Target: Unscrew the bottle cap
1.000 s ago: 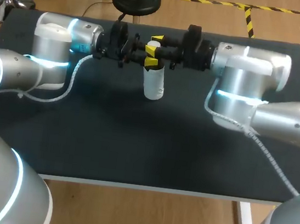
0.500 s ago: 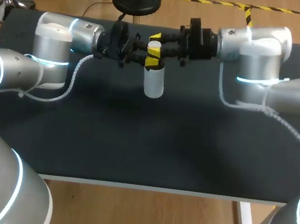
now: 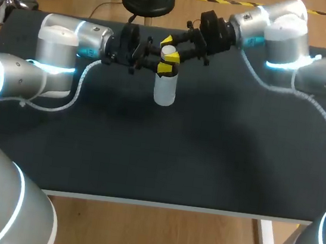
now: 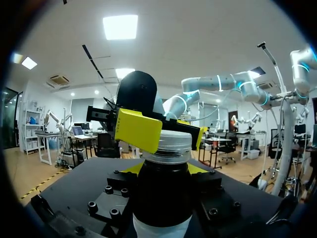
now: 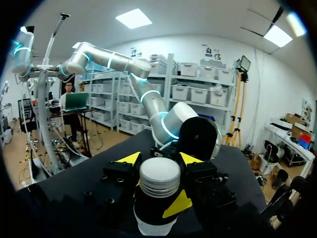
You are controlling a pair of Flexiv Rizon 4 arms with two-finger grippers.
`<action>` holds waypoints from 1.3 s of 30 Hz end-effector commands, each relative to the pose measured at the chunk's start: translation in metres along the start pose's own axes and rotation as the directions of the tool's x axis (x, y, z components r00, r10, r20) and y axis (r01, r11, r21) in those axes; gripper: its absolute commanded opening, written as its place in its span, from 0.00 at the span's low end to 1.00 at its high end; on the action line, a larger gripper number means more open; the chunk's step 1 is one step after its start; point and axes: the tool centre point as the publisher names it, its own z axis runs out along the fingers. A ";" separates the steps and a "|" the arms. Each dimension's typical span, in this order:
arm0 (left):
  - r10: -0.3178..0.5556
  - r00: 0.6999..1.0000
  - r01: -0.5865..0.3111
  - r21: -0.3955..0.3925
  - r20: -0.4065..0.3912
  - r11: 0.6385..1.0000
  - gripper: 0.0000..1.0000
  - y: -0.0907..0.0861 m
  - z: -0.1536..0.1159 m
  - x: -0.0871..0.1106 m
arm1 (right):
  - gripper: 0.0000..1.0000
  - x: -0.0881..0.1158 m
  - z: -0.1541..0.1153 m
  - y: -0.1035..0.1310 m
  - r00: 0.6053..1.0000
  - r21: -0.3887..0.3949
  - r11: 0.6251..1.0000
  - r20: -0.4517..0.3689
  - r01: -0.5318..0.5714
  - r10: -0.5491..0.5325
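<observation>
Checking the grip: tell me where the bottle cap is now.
Head view: the bottle cap tops the white bottle at the table's far middle, gripped by the right gripper, above the left gripper.

Robotics lab — left arm (image 3: 53,41) and right arm (image 3: 283,29) over a black table (image 3: 176,160).

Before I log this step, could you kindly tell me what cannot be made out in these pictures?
1. Threads under the cap: hidden in all views by the cap and the right claw, so how loose it is cannot be told.
2. Base of the bottle: cut off by the edge in both wrist views.
3. The left claw: in the left wrist view the bottle covers most of its yellow tips.
4. Contents: hidden in every view by the bottle's opaque wall.
</observation>
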 end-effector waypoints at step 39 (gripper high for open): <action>0.002 1.000 -0.002 0.000 0.005 1.000 0.00 -0.001 0.001 -0.004 | 0.00 0.006 0.000 0.027 0.618 -0.035 0.998 -0.784 0.049 -0.058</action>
